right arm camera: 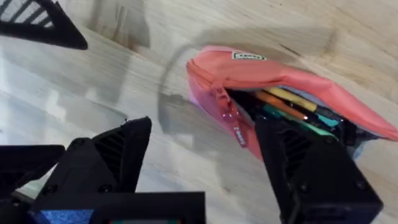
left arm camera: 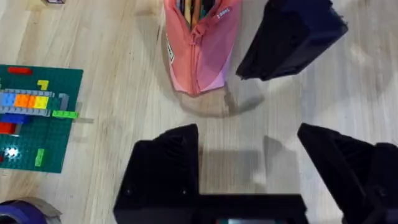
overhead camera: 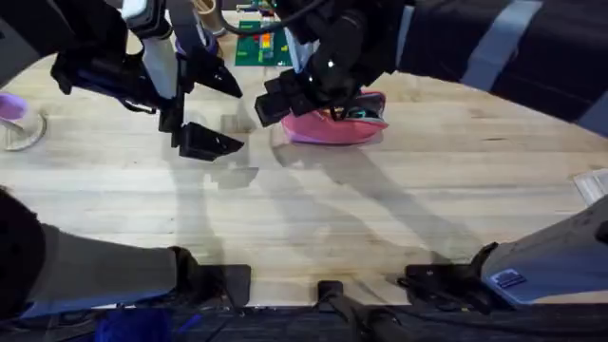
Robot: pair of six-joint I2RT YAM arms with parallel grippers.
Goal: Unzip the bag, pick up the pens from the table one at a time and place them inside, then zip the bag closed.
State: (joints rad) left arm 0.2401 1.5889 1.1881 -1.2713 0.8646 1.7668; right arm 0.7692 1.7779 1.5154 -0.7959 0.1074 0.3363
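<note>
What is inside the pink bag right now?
Through the open zipper of the bag, pens show: orange, green and dark shafts. The right gripper's finger covers the rest, so the count is unclear.

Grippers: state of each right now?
Left gripper: open, holding nothing, above the table.
Right gripper: open, holding nothing, above the closed end of the bag.

- You are looking down on a light wooden plank tabletop point(overhead camera: 399, 218) with visible grain and seams running across it.
- Soft shadows fall across the wood near the middle, under even, diffuse light.
- At the far edge sits a green building-brick baseplate point(overhead camera: 255, 47) carrying a few coloured bricks.
- Near the far left edge rests a clear round object with a purple piece point(overhead camera: 13, 119).
- Above the table, the robot's right arm is dark, crossed by a pale grey band point(overhead camera: 499, 43).
</note>
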